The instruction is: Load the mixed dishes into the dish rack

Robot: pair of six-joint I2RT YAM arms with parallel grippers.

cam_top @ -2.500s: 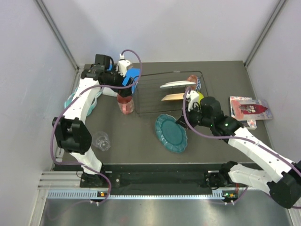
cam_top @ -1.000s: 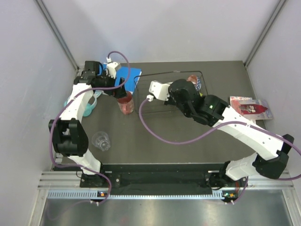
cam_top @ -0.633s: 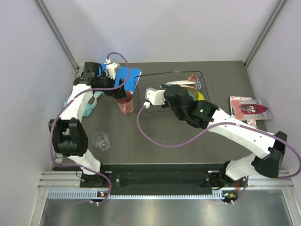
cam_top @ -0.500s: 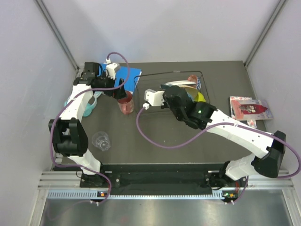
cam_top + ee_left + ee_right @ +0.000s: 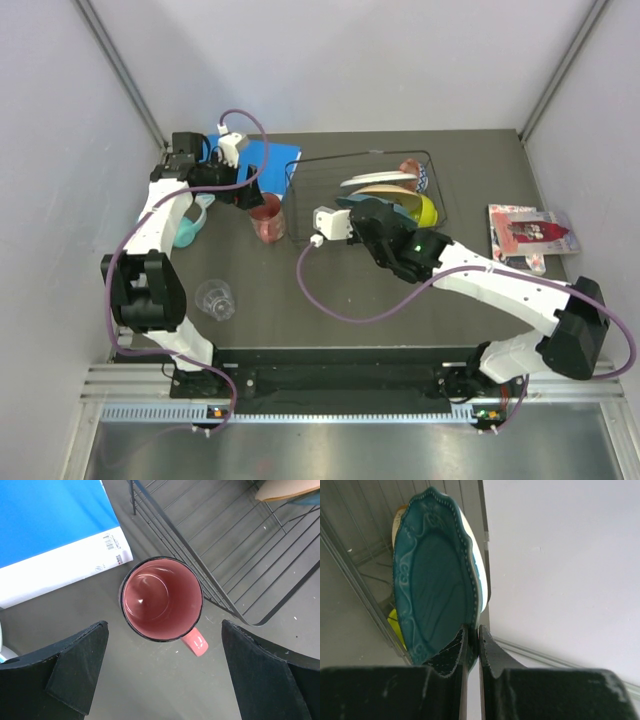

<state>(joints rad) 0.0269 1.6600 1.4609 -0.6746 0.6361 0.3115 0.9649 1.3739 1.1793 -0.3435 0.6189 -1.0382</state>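
Note:
My right gripper point(image 5: 471, 636) is shut on the rim of the teal scalloped plate point(image 5: 435, 592), held on edge over the black wire dish rack point(image 5: 320, 190) at its near side. In the top view that plate point(image 5: 362, 203) stands just in front of the peach plate point(image 5: 385, 190) and the white plate point(image 5: 378, 180). The lime bowl point(image 5: 426, 210) and red patterned bowl point(image 5: 412, 170) sit at the rack's right end. My left gripper point(image 5: 165, 677) hangs open above the red tumbler point(image 5: 162, 597), which stands upright just left of the rack. The clear glass point(image 5: 215, 298) stands near the left arm.
A blue book point(image 5: 262, 160) lies behind the tumbler, close to the rack's left corner. Teal headphones point(image 5: 190, 228) lie at the table's left edge. A red-and-white packet point(image 5: 530, 232) lies at the right. The right arm's cable loops in front of the rack.
My right arm has moved up to the rack's near side with the teal plate, in front of the plates in the rack. The left arm has shifted slightly left and stays open.

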